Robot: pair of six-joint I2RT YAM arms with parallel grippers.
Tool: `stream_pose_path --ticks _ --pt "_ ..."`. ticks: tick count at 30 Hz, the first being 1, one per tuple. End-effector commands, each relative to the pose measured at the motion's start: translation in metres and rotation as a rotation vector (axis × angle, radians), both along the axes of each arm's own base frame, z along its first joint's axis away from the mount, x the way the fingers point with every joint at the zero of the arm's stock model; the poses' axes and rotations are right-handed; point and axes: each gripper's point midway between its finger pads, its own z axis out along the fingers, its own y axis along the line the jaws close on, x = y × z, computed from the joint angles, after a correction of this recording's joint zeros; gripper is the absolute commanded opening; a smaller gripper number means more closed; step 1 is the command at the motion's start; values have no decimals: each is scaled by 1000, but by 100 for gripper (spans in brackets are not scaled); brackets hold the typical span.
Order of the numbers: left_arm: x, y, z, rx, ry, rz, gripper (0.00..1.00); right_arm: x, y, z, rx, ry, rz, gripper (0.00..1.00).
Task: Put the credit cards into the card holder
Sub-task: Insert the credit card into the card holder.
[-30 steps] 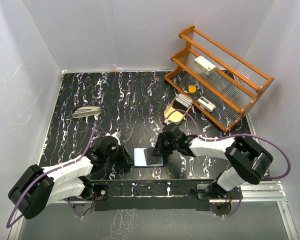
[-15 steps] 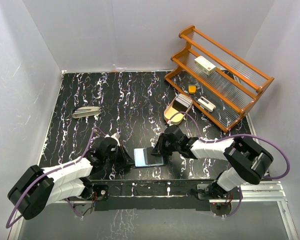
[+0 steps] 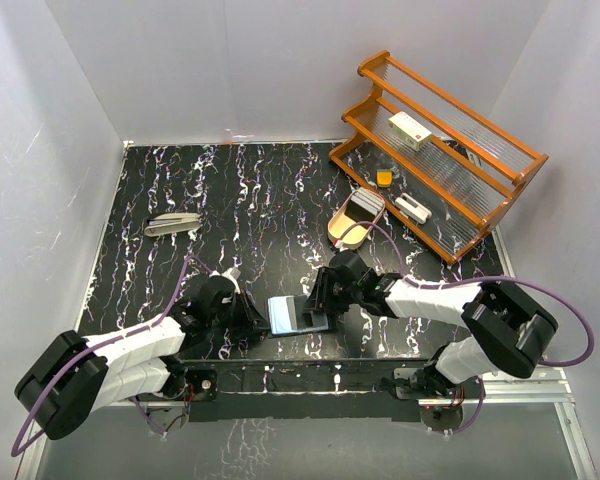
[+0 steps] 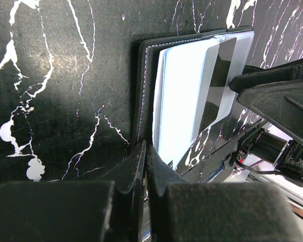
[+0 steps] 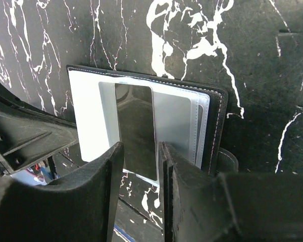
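Top camera sat high at the near side, looking down and forward over the whole table [image 3: 260, 190], near edge to far wall; a distant, wide view. Left wrist camera rode just behind the left gripper [image 4: 145, 151], very close to the surface, facing right. Right wrist camera sat just behind the right gripper [image 5: 140, 148], equally close, facing left. All three shared the card holder [image 3: 297, 314] at the near middle. Each wrist view caught the opposite gripper.
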Motion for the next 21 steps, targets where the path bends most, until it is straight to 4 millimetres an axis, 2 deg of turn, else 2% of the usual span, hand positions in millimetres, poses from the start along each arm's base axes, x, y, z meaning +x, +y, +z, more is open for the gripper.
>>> stream_pose_path --ticks 1,11,21 --pt "-11 7 -10 45 40 -16 0 0 0 5 -28 -17 32 33" --pt "-8 7 -10 56 33 -20 0 -3 20 3 9 -5 91 34" --pt "-6 6 -10 61 27 -26 0 -11 56 16 63 -31 195 34"
